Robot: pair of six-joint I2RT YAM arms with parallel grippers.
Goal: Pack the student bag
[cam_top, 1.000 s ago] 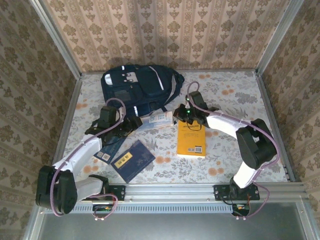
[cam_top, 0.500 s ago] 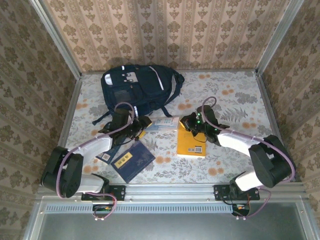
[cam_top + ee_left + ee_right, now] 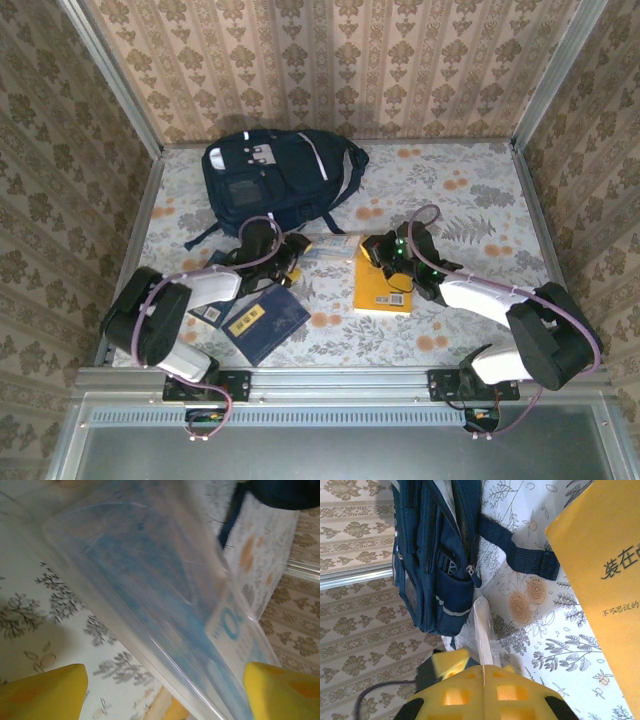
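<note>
The student bag point(image 3: 280, 175), dark navy with a thin white stripe, lies at the back left of the table; the right wrist view has it point(image 3: 430, 555) on its side. A clear plastic folder point(image 3: 325, 245) holding a blue and white booklet lies in front of it. My right gripper point(image 3: 372, 250) is shut on the folder's thin edge point(image 3: 482, 625), fingers point(image 3: 520, 690) pressed together. My left gripper point(image 3: 287, 250) is at the folder's other end. In the left wrist view its yellow fingertips point(image 3: 42, 695) stand wide apart, open, with the folder point(image 3: 165, 595) slanting across between them.
A yellow book point(image 3: 385, 285) lies under my right arm, and its cover point(image 3: 605, 570) is beside the bag strap point(image 3: 530, 560). A navy book point(image 3: 262, 320) and a darker one point(image 3: 210, 310) lie near the front left. Metal rails and papered walls frame the table.
My left gripper has opened wider at the folder's end and shifted right. My right arm has come nearer, still pinching the folder. The folder has slid a little forward from the bag.
</note>
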